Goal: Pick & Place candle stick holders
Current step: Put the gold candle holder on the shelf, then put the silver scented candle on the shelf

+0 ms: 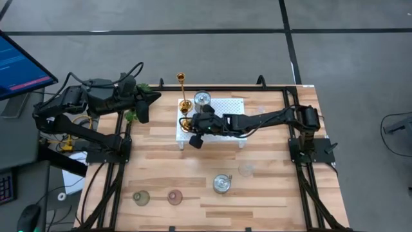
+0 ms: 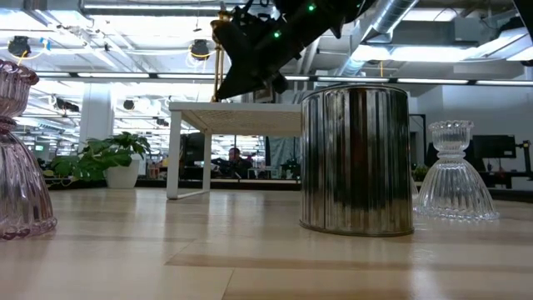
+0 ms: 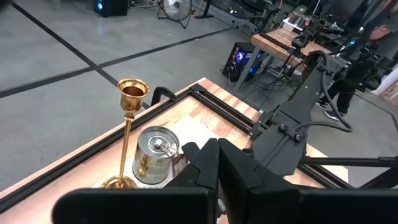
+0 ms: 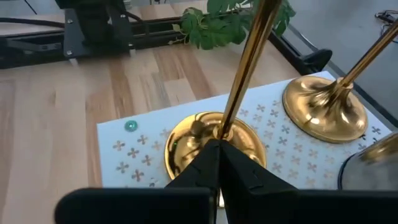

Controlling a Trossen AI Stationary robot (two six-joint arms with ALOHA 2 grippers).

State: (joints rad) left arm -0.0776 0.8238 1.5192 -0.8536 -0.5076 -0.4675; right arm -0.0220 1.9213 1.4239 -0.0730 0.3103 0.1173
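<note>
Bench (image 1: 257,193) of pale wood carries the white perforated stand (image 1: 233,107); on it stand two gold holders, a tall gold holder (image 1: 183,90) and a gold holder (image 4: 211,146) under the right end effector (image 1: 196,132), which is closed tight beside its stem, gripping nothing I can confirm; left end effector (image 1: 143,108) waits closed near the plant (image 4: 233,22); I judge it should rise straight, not brushing the stem.
</note>
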